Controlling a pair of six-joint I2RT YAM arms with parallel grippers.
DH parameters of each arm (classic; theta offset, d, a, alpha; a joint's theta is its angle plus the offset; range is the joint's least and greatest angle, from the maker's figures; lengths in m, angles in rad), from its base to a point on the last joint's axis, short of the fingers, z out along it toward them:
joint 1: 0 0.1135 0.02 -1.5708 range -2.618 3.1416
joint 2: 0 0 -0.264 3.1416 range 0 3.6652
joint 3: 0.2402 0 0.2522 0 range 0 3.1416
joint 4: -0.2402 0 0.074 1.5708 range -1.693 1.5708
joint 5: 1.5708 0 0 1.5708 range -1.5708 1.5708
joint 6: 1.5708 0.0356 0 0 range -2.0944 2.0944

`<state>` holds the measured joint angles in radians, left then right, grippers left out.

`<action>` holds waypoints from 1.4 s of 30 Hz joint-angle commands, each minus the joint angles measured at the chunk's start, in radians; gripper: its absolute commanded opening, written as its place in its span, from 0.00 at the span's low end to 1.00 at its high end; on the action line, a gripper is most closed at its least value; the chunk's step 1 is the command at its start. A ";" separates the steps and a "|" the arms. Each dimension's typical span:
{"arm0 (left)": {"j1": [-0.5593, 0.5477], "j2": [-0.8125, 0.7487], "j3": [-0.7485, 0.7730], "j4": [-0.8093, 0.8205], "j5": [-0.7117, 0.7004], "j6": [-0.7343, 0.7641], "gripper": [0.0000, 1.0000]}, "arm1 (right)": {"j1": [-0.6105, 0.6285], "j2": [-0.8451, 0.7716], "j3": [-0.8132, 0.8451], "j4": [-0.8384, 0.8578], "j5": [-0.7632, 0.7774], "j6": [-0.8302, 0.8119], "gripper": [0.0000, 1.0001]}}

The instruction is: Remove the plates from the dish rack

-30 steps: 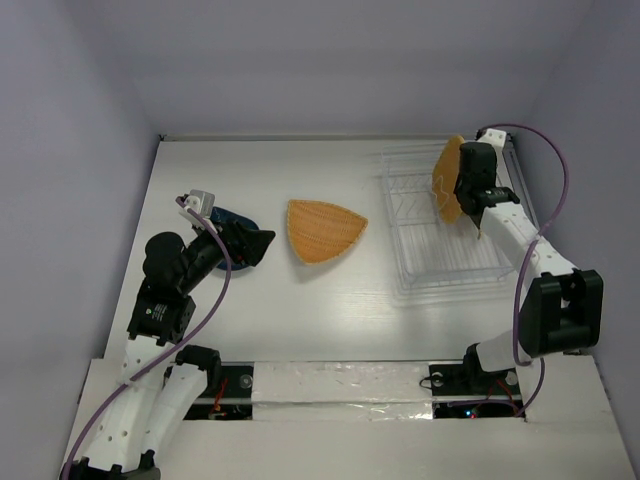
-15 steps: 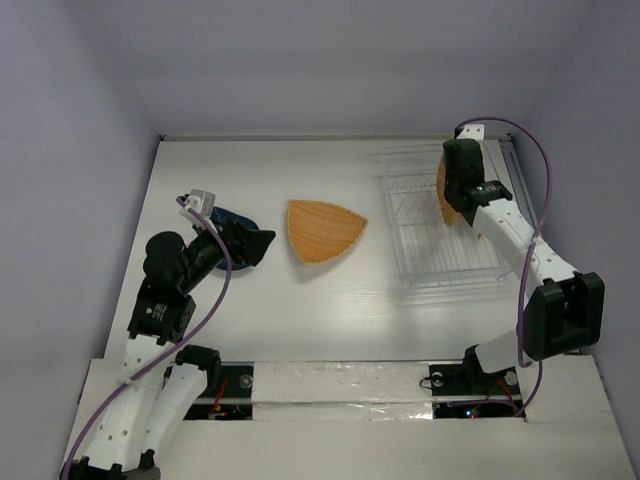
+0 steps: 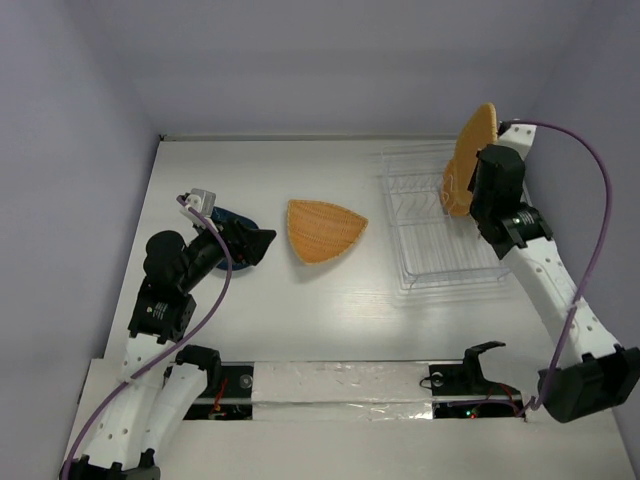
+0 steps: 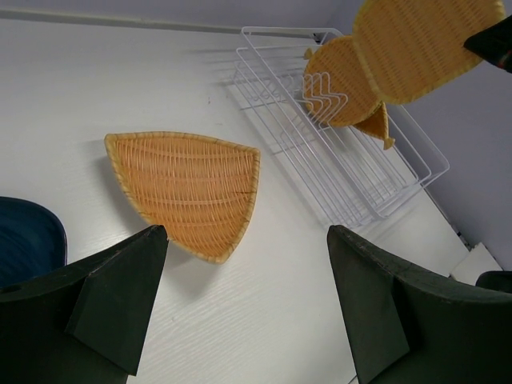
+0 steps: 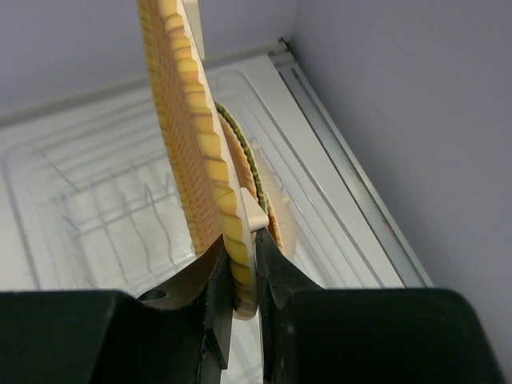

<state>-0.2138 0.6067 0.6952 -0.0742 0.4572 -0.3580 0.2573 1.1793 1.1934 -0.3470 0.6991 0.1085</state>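
My right gripper (image 3: 478,190) is shut on the rim of a scalloped orange-tan plate (image 3: 470,150) and holds it upright above the clear dish rack (image 3: 425,255). The right wrist view shows the fingers (image 5: 244,280) pinching this plate (image 5: 188,136), with another plate (image 5: 260,188) standing behind it in the rack (image 5: 80,208). Two orange plates (image 4: 344,80) stand in the rack (image 4: 352,176). A rounded-triangular woven plate (image 3: 325,230) lies on the table. My left gripper (image 3: 250,245) is open beside the dark blue plate (image 3: 230,218), which lies flat.
The rack stands at the back right, close to the right wall (image 3: 600,120). The woven plate (image 4: 188,188) lies ahead of my left fingers (image 4: 120,296), with the blue plate (image 4: 28,240) at their left. The table's near edge is taped (image 3: 340,380).
My right gripper has risen with the scalloped plate, from down among the rack's slots to above the rack. The left arm has not moved.
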 commanded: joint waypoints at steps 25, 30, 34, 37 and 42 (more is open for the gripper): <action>0.014 -0.004 -0.003 0.056 0.028 -0.007 0.78 | 0.313 0.253 -0.325 0.963 -0.946 0.822 0.00; 0.014 -0.002 -0.005 0.056 0.032 -0.007 0.78 | 0.313 0.292 -0.400 1.063 -0.896 0.927 0.00; 0.014 -0.002 -0.005 0.056 0.032 -0.007 0.78 | 0.313 0.328 -0.425 1.091 -0.863 0.958 0.00; 0.014 -0.002 -0.005 0.056 0.034 -0.007 0.78 | 0.313 0.352 -0.439 1.105 -0.859 0.979 0.00; 0.014 -0.001 -0.005 0.056 0.034 -0.007 0.78 | 0.313 0.397 -0.472 1.152 -0.862 1.020 0.04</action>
<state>-0.2054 0.6067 0.6952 -0.0715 0.4709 -0.3611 0.5697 1.5780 0.7288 0.6064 -0.1745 1.0706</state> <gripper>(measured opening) 0.785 0.186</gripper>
